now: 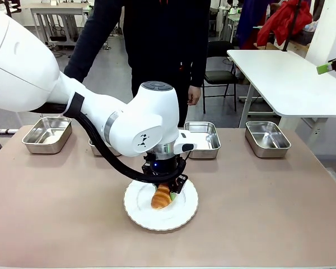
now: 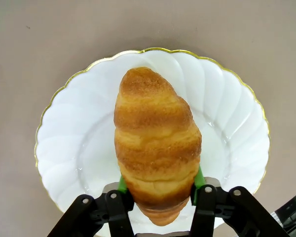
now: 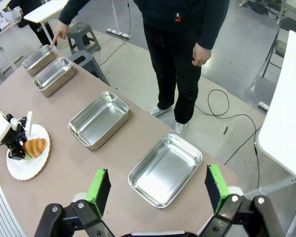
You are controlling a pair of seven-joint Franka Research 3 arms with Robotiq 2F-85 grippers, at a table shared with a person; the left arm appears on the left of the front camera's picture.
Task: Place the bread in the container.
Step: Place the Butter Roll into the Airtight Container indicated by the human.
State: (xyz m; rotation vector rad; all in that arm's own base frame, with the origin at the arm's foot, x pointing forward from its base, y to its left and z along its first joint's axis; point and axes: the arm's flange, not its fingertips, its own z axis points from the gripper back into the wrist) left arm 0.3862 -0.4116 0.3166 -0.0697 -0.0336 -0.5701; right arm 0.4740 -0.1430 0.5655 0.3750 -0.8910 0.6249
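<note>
Front view: my left arm sweeps in from the left and bends straight down over the middle of the table (image 1: 45,213), its wrist vertical, the left claw (image 1: 167,193) lowered onto the round white plate (image 1: 182,216). The bread (image 1: 161,197) lies on that plate between my fingers, its long axis slanting from the claw toward the near left. Four steel pans stand in a row along the far edge: one at far left (image 1: 47,134), one mostly hidden behind my arm (image 1: 96,148), one just past my wrist (image 1: 204,139), one at right (image 1: 267,138). A person stands beyond the table, one arm stretched toward the left end. The green tip of my right claw (image 1: 325,68) shows at the upper right edge.

Left wrist view: my left claw (image 2: 159,185) is closed on the bread (image 2: 157,143), green pads (image 2: 199,178) pressed against both flanks of its near end. The single ridged roll runs lengthwise away from me, its rounded end pointing to the far rim of the scalloped, gold-edged plate (image 2: 64,128).

Right wrist view: my right claw (image 3: 159,187) hangs high above the table, fingers spread wide and empty. Below it, all four pans line the edge; the person's hand (image 3: 59,33) points a finger at the farthest pan (image 3: 39,58). The bread (image 3: 34,146) sits on the plate (image 3: 19,168) at left.
</note>
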